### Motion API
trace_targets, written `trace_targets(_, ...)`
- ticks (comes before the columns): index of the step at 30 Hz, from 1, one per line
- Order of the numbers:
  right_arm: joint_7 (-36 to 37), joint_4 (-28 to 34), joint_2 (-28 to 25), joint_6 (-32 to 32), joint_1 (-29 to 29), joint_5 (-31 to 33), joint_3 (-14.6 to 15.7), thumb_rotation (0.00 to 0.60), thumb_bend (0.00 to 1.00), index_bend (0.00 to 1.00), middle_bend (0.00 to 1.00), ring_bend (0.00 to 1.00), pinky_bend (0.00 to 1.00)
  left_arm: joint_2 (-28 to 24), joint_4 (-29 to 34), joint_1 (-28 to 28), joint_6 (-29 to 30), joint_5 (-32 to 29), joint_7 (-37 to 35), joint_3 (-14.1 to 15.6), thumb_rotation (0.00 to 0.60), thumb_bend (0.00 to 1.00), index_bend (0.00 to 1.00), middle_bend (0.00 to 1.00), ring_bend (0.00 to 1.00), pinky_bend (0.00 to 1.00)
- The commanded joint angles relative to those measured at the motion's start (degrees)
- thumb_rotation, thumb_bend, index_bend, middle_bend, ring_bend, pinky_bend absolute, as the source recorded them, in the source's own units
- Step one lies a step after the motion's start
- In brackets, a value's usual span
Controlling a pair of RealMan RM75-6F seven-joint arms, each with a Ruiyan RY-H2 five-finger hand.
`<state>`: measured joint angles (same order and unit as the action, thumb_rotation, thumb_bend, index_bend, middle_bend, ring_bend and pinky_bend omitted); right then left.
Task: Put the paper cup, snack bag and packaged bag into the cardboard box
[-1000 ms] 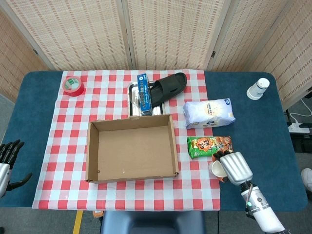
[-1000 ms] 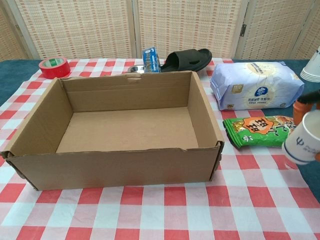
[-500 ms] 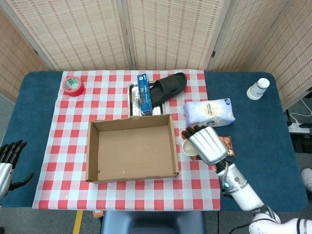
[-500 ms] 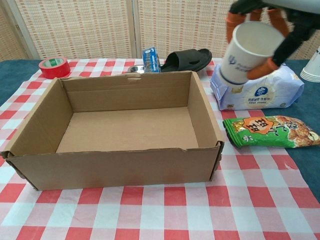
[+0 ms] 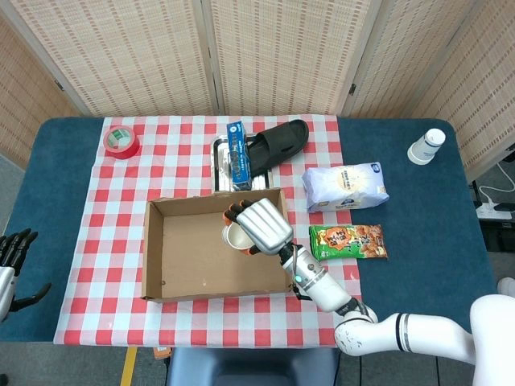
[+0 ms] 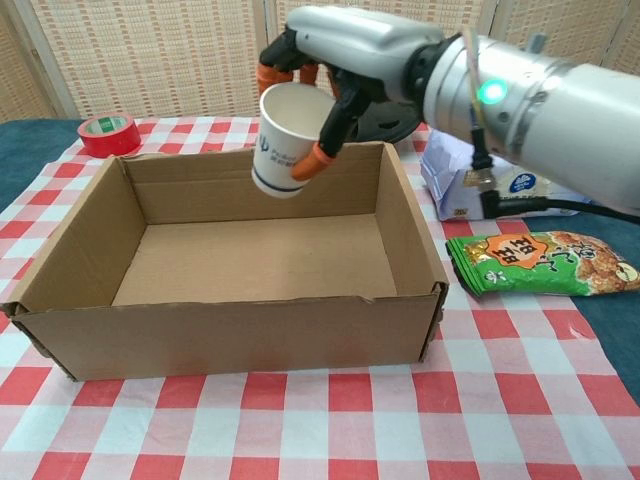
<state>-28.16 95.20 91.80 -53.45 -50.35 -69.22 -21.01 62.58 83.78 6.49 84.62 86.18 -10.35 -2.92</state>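
The right hand (image 6: 335,55) grips the cup (image 6: 286,140) above the box (image 6: 230,325); only the head view shows the left hand (image 5: 11,253), fingers spread, empty.

**Cup over box, two bags on cloth**

White paper cup (image 6: 287,140) hung tilted above open, empty cardboard box (image 6: 80,320). Green snack bag (image 6: 535,263) lay flat just right of box; white packaged bag (image 5: 344,186) lay just behind it.

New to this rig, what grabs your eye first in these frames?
The right hand holding a white paper cup in the air over the open cardboard box, mid-table. Right of the box lie a green snack bag and, behind it, a white packaged bag. A red tape roll sits at the far left corner of the checkered cloth.
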Motion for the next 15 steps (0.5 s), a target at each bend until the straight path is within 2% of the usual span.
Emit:
trace_targets(1,0.2,-1.0,0.5,5.2,-3.1,8.3,-1.1,0.6,0.0,0.14,0.17,0.09,0.24,0.0,-0.1,0.1,-0.4,-0.3,0.0,-0.1,0.6,0.22,0.0,0.0,0.0,0.0)
trace_targets(3,-1.1,-0.9,-0.1,6.0,-4.2,10.8,-0.8,0.6,0.0,0.02,0.05,0.01,0.1,0.0,-0.2,0.2,-0.6,-0.4,0.0,-0.1,0.6,0.22,0.0,0.0,0.0,0.0)
trace_targets(5,-1.7,-0.4,-0.7,6.1,-4.8,12.5,-0.4,0.6,0.0,0.0,0.0,0.0,0.03,0.0,-0.2,0.2,-0.5,-0.4,-0.2,-0.1,0.6,0.22,0.0,0.0,0.0,0.0)
trace_targets(12,-1.0,2.3,-3.2,3.0,-4.4,13.0,0.7,0.6,0.0,0.0,0.0,0.0,0.0,0.0,-0.3,0.1,-0.4,-0.4,-0.4,-0.2,0.6,0.22,0.0,0.0,0.0,0.0)
trace_targets(15,-3.4,5.2,-6.7,0.6,-3.4,13.2,2.1,0.6,0.0,0.0,0.0,0.0,0.0,0.0,-0.2,0.0,-0.1,-0.2,-0.2,0.0,0.6,0.22,0.0,0.0,0.0,0.0)
